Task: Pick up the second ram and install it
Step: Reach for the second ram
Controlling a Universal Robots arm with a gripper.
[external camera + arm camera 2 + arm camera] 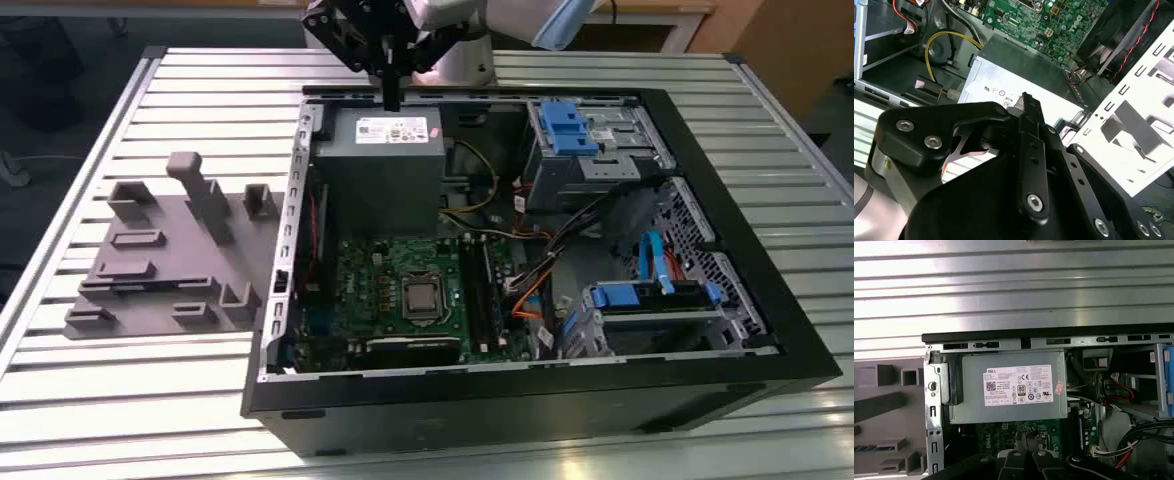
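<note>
Gripper (391, 100) above the open computer case (534, 405), its fingers pressed together.
In the exterior view, the grey holder tray (160, 260) lies just beside the case, on the exterior view's left. The gripper hangs over the power supply (380, 165) in the far corner of the case. I cannot tell if the second ram sits in the long slots (483, 300) near the middle of the case.
</note>
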